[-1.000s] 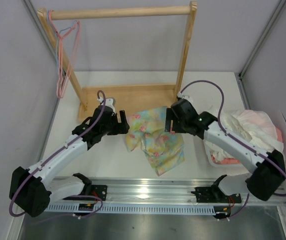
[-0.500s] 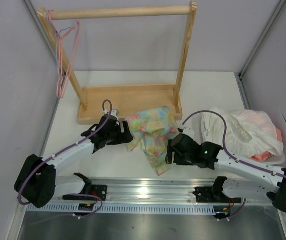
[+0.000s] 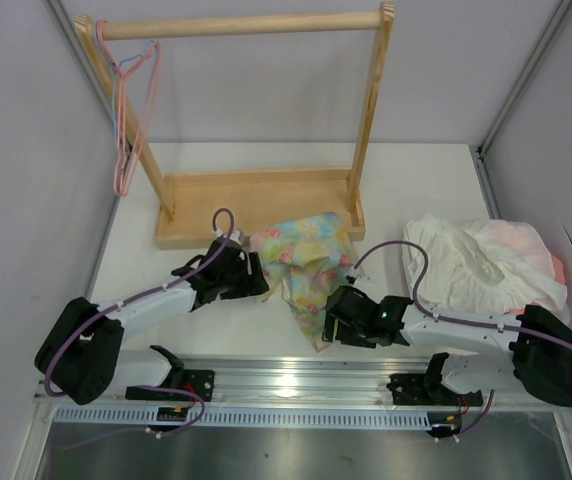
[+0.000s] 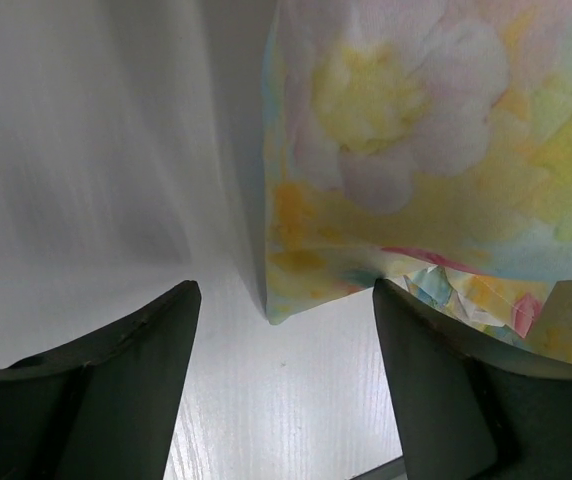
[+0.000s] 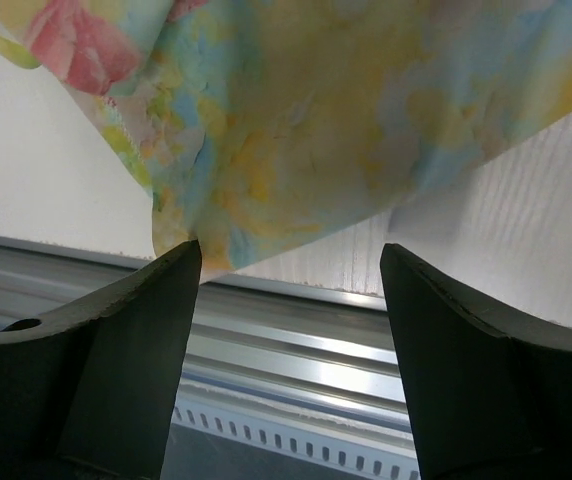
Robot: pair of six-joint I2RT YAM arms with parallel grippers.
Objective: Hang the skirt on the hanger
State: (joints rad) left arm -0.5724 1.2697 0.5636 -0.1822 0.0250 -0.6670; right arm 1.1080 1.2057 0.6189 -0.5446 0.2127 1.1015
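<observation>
Top external view, near to far. Right gripper [image 3: 332, 318] sits at the near tip of the skirt [image 3: 306, 262]; a second ago it was at the skirt's far right edge, so the arm has drawn back toward the rail. Its wrist view shows the jaws wide apart and holding nothing, with the skirt's hem [image 5: 296, 130] hanging just ahead of the gap. Left gripper [image 3: 257, 281] has likewise slid nearer, along the skirt's left edge. Its jaws are spread, a corner of the cloth [image 4: 406, 170] lies just ahead of the opening, and nothing is clamped. The skirt lies crumpled on the table [image 3: 406, 190] between the two arms, much as before, its far edge against the wooden rack's base [image 3: 216, 195]. The heap of other clothes [image 3: 486, 262] rests to the right. Farthest, the pink hanger [image 3: 123, 170] hangs at the left end of the rack's rail — untouched. By this reading, both arms are re-approaching for a fresh hold — hanging has not begun.
</observation>
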